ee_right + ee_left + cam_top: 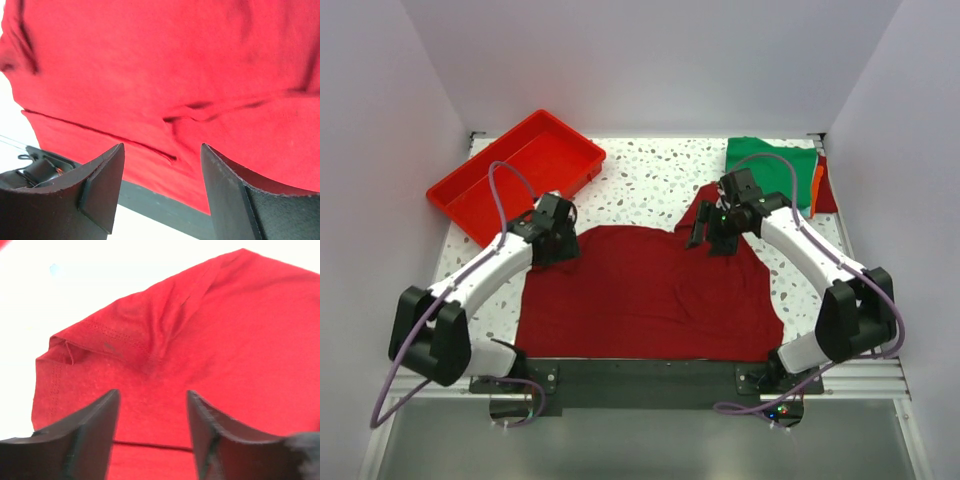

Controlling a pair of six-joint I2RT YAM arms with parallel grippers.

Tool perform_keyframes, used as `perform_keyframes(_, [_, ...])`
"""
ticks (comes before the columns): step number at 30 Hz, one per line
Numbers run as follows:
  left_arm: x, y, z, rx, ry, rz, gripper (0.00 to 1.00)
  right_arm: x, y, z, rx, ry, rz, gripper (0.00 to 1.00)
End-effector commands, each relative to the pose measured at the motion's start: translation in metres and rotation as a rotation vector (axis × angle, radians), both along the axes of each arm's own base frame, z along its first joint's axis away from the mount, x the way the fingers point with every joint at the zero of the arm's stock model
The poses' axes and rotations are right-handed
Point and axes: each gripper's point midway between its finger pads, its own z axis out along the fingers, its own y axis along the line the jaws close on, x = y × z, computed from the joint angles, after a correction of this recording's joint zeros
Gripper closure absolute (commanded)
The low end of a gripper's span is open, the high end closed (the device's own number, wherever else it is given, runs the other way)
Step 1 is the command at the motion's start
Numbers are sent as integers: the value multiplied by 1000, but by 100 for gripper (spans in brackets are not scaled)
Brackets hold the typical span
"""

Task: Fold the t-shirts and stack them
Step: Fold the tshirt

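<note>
Directly beneath left hand [153,396], maroon t-shirt [225,340]

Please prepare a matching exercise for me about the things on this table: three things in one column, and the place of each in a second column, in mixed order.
Things
1. dark red cloth t-shirt
2. bright green cloth t-shirt
3. bright red rectangular plastic tray

Places
A. at the far left corner of the white speckled table
B. spread out at the near middle, between the two arms
C. folded, at the far right corner

Pairs: 1-B, 2-C, 3-A
</note>
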Motion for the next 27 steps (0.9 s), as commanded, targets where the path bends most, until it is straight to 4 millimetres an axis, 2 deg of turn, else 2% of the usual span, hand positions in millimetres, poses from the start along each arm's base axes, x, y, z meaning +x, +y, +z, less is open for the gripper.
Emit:
perform_keyframes(1, [10,-1,-9,64,33,-96,42,4,4,-2,-16,52,13,34])
perform_keyframes(4, [13,-1,-17,97,64,-128,51,8,7,-2,-12,55,13,34])
perform_keyframes(7, [15,-4,-21,104,79,-153,53,11,10,-4,-1,67,9,34])
perform_keyframes(14, [16,-14,-37,82,110,-182,52,14,15,-11,16,94,1,34])
perform_keyframes(27, [21,-11,-57,139,155,-198,53,17,16,-2,18,76,-11,34])
